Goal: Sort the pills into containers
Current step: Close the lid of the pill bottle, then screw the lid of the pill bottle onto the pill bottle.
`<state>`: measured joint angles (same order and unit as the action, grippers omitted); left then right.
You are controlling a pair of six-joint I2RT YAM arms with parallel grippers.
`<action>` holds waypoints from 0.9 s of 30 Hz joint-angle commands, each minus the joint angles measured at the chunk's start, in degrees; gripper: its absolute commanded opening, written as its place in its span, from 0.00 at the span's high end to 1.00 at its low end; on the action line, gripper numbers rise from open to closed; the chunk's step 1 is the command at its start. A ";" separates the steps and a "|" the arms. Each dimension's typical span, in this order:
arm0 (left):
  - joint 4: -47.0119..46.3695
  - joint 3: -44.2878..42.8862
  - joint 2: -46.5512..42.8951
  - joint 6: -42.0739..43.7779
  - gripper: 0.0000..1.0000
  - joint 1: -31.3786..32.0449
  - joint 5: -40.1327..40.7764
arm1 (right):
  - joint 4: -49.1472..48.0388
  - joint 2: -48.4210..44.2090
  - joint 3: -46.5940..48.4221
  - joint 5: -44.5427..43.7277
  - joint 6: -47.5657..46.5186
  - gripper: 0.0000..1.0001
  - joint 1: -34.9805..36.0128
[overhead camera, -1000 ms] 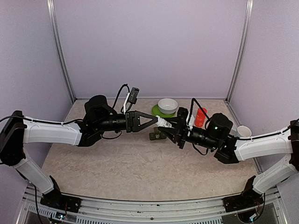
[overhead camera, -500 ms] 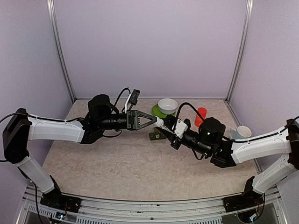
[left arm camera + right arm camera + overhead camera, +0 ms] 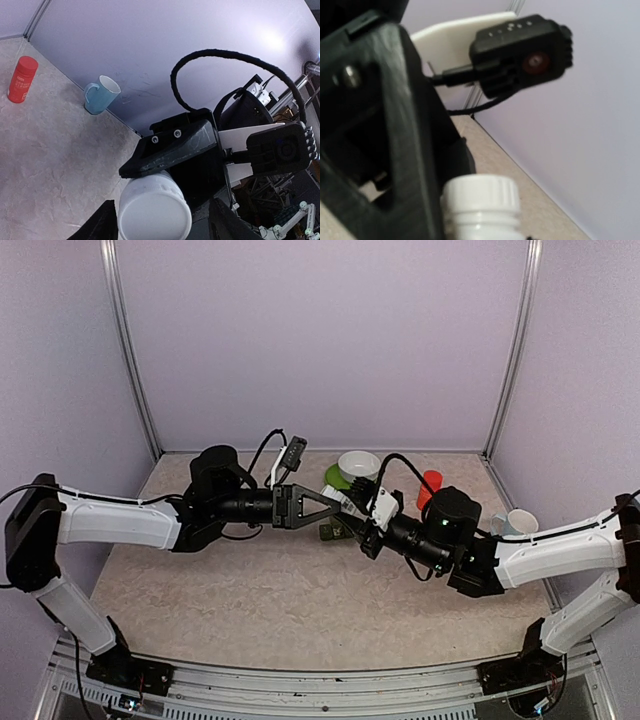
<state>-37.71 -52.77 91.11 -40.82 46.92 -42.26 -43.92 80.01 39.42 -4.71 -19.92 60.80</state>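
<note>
A small white bottle hangs above the table between both grippers. Its ribbed cap faces my left gripper. That gripper is open: in the left wrist view its fingers stand on either side of the cap, with gaps. My right gripper is shut on the bottle's body, one black finger pressing on it. The dark green containers lie on the table just below the grippers. No pills show.
A white bowl sits on a green plate at the back. A red bottle stands right of them, also seen as the red bottle from the left wrist. A pale blue mug is by the right wall.
My left gripper's jaws have opened off the bottle's cap. The right arm has shifted left with the bottle still in its grip.
</note>
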 commanded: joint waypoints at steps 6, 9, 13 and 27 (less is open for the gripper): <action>0.27 2.23 -7.92 1.58 0.01 -2.51 4.31 | -0.81 -3.32 -0.81 -0.61 3.82 0.80 0.49; 1.04 1.79 -8.71 1.46 0.01 -2.79 6.03 | -0.31 -3.06 0.05 -1.88 4.94 0.80 0.47; 1.34 0.84 -8.01 0.81 0.01 -2.26 7.08 | -0.13 -1.72 1.32 -3.67 5.98 0.80 0.49; 0.45 -1.45 -5.60 0.21 0.01 -0.38 6.49 | -1.33 2.33 4.31 -3.72 7.59 0.80 0.46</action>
<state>-35.94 -52.27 84.77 -40.49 46.04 -35.53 -43.57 80.99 41.60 -7.73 -13.41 60.80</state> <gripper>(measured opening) 0.988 0.317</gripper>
